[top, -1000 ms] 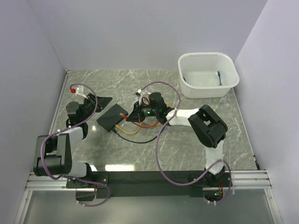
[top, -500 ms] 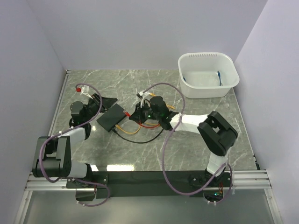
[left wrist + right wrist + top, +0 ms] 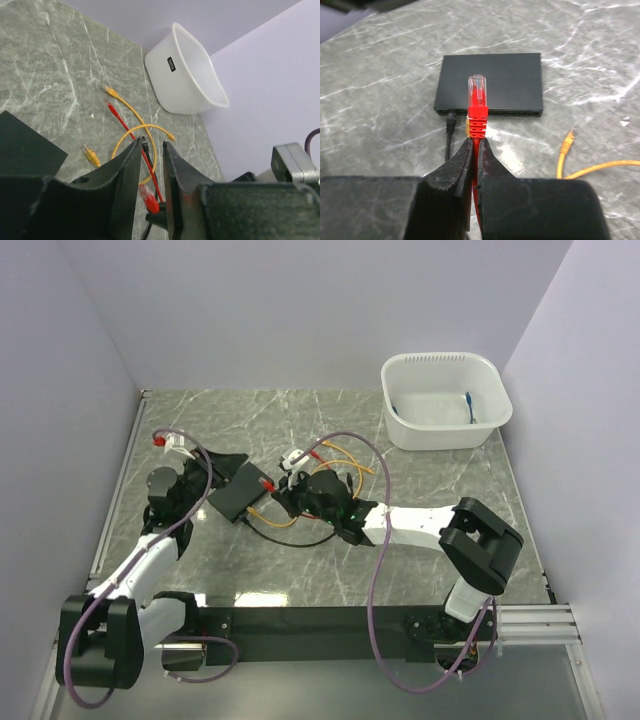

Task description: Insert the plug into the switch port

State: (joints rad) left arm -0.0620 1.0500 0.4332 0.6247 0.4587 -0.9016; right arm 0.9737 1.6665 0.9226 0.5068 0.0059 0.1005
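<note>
The flat black switch (image 3: pixel 238 492) lies left of centre; it also shows in the right wrist view (image 3: pixel 490 82) and the left wrist view (image 3: pixel 25 150). My right gripper (image 3: pixel 285 490) (image 3: pixel 475 142) is shut on the red cable just behind its plug (image 3: pixel 478 92). The plug (image 3: pixel 267 486) hangs a little short of the switch's port side (image 3: pixel 487 111) and points at it. A black cable (image 3: pixel 450 125) sits in a port at the left end. My left gripper (image 3: pixel 232 462) (image 3: pixel 151 145) is at the switch's far left corner, jaws narrowly apart and empty.
A white tub (image 3: pixel 445 400) holding a blue cable (image 3: pixel 468 408) stands at the back right. Loose yellow cables (image 3: pixel 335 455) (image 3: pixel 565 145) and a black cable loop (image 3: pixel 300 538) lie around the right wrist. A yellow plug (image 3: pixel 91 156) lies by the switch.
My right gripper has lifted the red plug a little, still close to the switch's port side. My left arm has swung and its gripper has come up to the switch's far left corner.
</note>
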